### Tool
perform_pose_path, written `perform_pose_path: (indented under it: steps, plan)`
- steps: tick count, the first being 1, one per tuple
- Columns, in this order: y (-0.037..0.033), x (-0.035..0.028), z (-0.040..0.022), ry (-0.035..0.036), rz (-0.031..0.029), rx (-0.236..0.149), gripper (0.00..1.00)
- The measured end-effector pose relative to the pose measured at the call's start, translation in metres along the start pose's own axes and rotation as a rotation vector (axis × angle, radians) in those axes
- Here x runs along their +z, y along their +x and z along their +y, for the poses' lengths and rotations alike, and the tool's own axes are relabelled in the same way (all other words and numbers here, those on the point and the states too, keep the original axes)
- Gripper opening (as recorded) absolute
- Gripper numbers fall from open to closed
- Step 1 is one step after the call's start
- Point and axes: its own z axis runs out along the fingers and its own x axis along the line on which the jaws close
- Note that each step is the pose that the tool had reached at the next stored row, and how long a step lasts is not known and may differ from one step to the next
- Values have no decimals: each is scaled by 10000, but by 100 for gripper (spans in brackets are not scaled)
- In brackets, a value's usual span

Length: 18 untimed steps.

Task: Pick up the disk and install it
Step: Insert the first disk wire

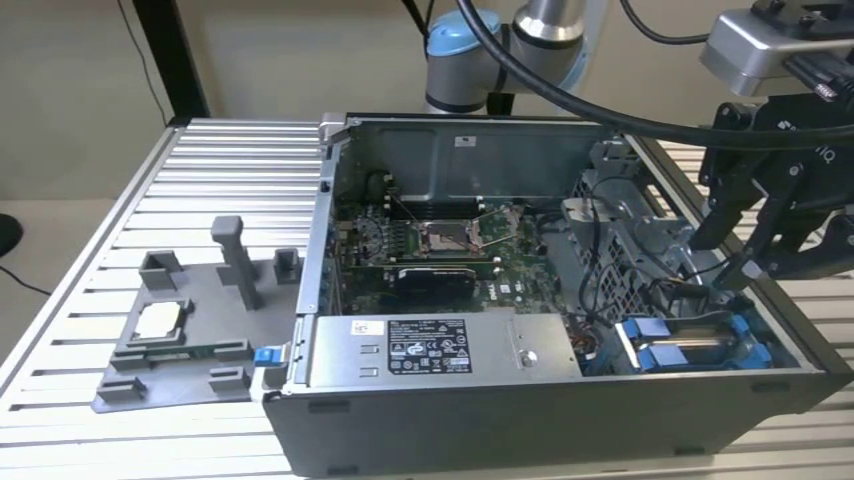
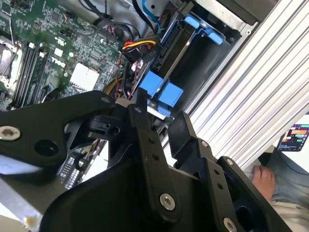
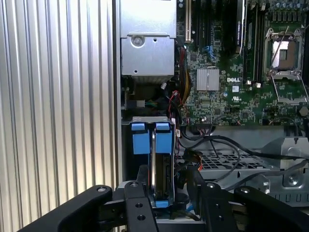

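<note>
The disk (image 3: 153,150) was seen standing on edge in a corner of the computer case (image 1: 534,410), with the gripper (image 3: 169,191) spread open just above it and nothing held (fingers either side). Adjacent cables (image 3: 186,162) could be snagged, or the carrier left half-seated.

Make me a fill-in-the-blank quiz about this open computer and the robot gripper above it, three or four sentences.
1. The plastic frame around the disk is coloured ____.
2. The disk sits ____ the computer case.
3. The chip lies on a grey tray at the exterior view's ____.
4. The gripper hangs by the disk with its jaws ____.
Missing words: blue, inside, left, open.
</note>
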Motion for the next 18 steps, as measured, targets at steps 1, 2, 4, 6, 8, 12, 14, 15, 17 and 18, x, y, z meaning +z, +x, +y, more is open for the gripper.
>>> perform_pose_path:
  steps: [1,2,4,6,8,12,14,15,17,18]
  plan:
    - [0,5,0,0,-2,0,100]
    - [1,15,0,0,-3,0,100]
    - [2,45,0,0,-2,0,100]
    - [4,82,0,0,-1,1,100]
    - [6,116,0,0,-2,1,100]
    - [9,175,0,1,-1,10,100]
    - [10,202,0,2,0,17,100]
    - [11,216,0,2,-1,20,100]
    - [11,244,0,3,-1,26,100]
    - [12,258,0,3,-1,30,100]
